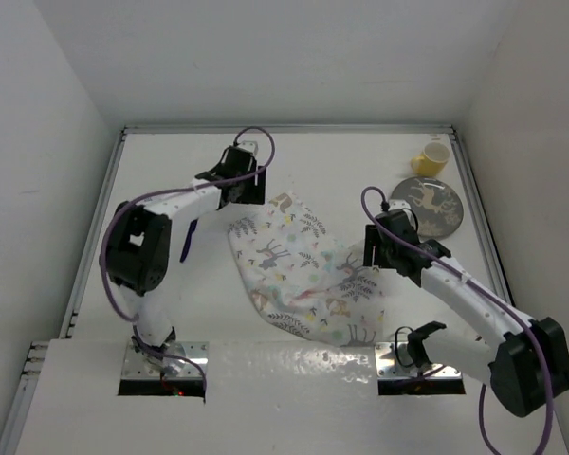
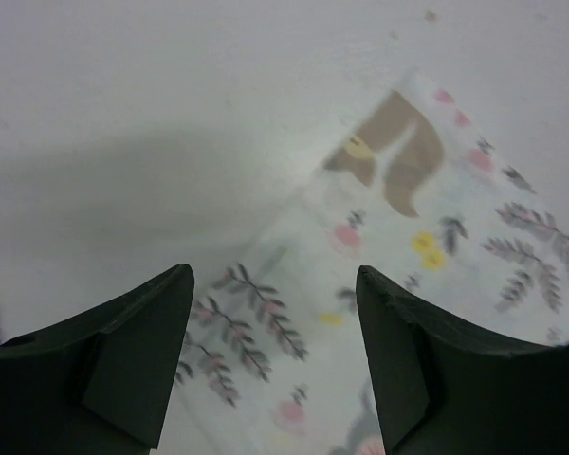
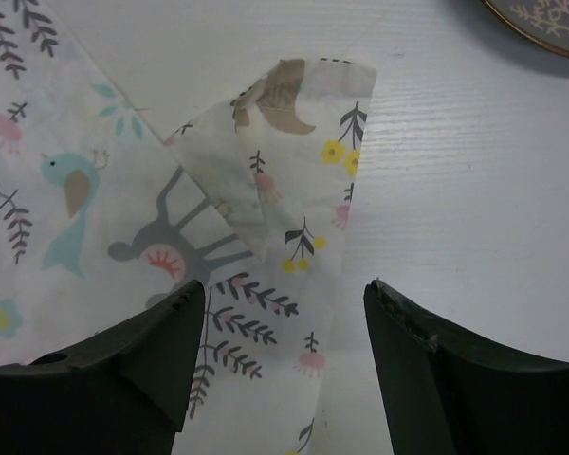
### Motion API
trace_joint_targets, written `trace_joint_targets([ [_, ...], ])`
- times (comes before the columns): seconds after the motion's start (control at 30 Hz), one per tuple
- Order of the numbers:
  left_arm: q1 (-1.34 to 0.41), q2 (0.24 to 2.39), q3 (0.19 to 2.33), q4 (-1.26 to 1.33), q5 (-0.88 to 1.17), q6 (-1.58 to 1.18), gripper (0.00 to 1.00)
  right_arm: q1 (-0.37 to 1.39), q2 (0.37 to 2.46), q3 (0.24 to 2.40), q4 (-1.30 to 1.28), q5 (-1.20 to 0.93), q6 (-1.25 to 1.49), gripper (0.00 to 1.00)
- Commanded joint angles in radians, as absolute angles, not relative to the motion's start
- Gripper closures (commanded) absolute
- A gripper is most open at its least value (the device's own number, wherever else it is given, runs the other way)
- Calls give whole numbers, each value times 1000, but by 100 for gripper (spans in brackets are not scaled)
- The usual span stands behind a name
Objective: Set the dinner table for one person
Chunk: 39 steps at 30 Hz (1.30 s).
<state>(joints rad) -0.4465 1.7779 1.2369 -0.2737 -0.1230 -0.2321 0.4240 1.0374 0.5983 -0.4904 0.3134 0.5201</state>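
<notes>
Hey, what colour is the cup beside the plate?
Yellow; the cup shows best in the top external view.

Left arm [image 1: 166, 204] stretches forward with elbow folded, left gripper [image 2: 275, 284] aimed down with jaws spread apart, right arm [image 1: 465, 289] angles forward-left, right gripper [image 3: 284, 294] low, jaws likewise spread wide.

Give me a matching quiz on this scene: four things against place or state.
Things: 1 small yellow cup; 2 round grey patterned plate; 3 white cloth mat printed with deer and leaves; 4 left claw.
States: A open, over the mat's edge; B white tabletop's far right corner; C central, one corner folded over; D right side, nearer than the cup.
Pairs: 1-B; 2-D; 3-C; 4-A.
</notes>
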Motion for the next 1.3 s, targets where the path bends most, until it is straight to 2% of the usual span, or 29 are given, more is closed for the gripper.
trace_joint_targets([
  [0.0, -408, 1888, 1386, -264, -86, -54, 33, 381, 1104, 618, -390, 368, 555, 36],
  [0.1, -407, 1995, 1502, -293, -38, 43, 33, 318, 1141, 617, -351, 308, 574, 38],
  [0.27, -403, 2098, 1606, -304, 95, 136, 34, 272, 1195, 624, -308, 311, 561, 34],
  [0.6, -406, 2212, 1672, -305, 238, 175, 35, 236, 1373, 647, -190, 319, 517, 34],
  [0.87, -443, 2247, 1652, -299, 207, 149, 37, 232, 1529, 686, -137, 279, 476, 28],
  [1.07, -500, 2269, 1628, -316, 131, 109, 53, 225, 1588, 724, -147, 239, 449, 27],
  [1.13, -508, 2266, 1602, -318, 91, 78, 64, 221, 1611, 745, -179, 232, 449, 31],
  [1.17, -509, 2266, 1592, -322, 71, 71, 68, 219, 1623, 758, -186, 210, 449, 33],
  [1.2, -509, 2263, 1574, -324, 52, 46, 78, 218, 1649, 770, -213, 198, 449, 37],
  [1.27, -503, 2252, 1557, -331, 6, 29, 88, 210, 1673, 796, -227, 167, 457, 51],
])
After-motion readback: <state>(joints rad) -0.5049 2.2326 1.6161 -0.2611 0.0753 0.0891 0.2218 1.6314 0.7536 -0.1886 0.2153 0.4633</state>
